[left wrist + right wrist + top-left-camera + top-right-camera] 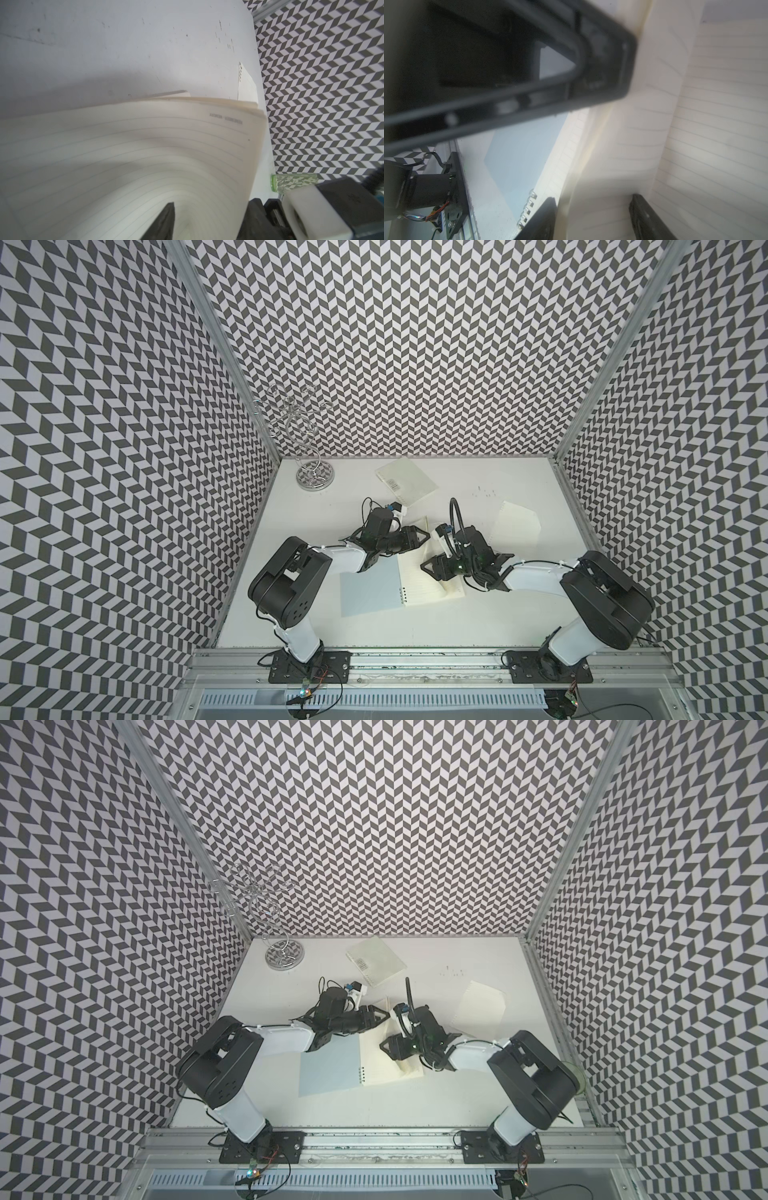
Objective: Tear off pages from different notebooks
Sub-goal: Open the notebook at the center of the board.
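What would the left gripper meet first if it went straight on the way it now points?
Most likely the lifted page of the open notebook, which curves up directly ahead of the left gripper. Depth is unclear; they may be touching.

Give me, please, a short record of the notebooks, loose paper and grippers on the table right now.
large notebook: open, cover folded flat to the left, lined pages up
small notebook: closed, barcode label up, at the far edge of the table
loose page: lying apart, right of both notebooks
lifted page: curled up from the large notebook
left gripper: open, at the lifted page
right gripper: open, curled paper between its jaws
wire stand: back left corner
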You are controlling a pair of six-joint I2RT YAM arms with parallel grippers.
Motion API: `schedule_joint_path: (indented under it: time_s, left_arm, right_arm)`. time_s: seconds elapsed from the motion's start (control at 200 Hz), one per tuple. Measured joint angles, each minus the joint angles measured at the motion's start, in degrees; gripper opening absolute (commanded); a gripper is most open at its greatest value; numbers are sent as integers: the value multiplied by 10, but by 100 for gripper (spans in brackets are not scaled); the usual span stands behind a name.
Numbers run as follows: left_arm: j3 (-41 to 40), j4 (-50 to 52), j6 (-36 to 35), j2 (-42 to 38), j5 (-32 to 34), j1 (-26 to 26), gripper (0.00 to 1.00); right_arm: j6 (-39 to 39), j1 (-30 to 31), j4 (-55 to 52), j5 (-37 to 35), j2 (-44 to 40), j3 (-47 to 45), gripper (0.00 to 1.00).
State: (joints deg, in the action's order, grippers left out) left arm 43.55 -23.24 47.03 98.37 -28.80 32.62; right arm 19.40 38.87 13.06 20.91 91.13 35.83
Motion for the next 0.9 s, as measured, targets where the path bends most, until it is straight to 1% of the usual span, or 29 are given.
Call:
schedule_joint_path:
  time_s: [0.145, 0.29, 0.35, 0.591, 0.736, 0.771, 0.821, 0.901]
  left_arm:
    - [-6, -9, 8, 0, 0, 0, 36]
    - [-6, -14, 9, 1, 0, -2, 31]
    - [-6, -14, 8, 1, -1, -3, 25]
    - [-6, -14, 2, 5, -2, -8, 24]
    - [-6, -14, 0, 13, -2, -10, 23]
    - [-6, -14, -1, 14, -2, -11, 23]
    - [-7, -13, -1, 14, -2, -12, 20]
    - [-7, -13, -5, 14, -2, -14, 19]
  right_arm:
    - [0, 0, 2, 1, -1, -3, 62]
    - [2, -12, 7, 15, -11, -16, 65]
    - [5, -22, 12, 30, -19, -26, 67]
    - [16, -49, 24, 82, -35, -59, 69]
    - [29, -68, 42, 117, -42, -75, 69]
    - [32, -75, 45, 126, -47, -79, 69]
    - [34, -82, 50, 136, -56, -85, 69]
    - [37, -93, 50, 147, -73, -89, 69]
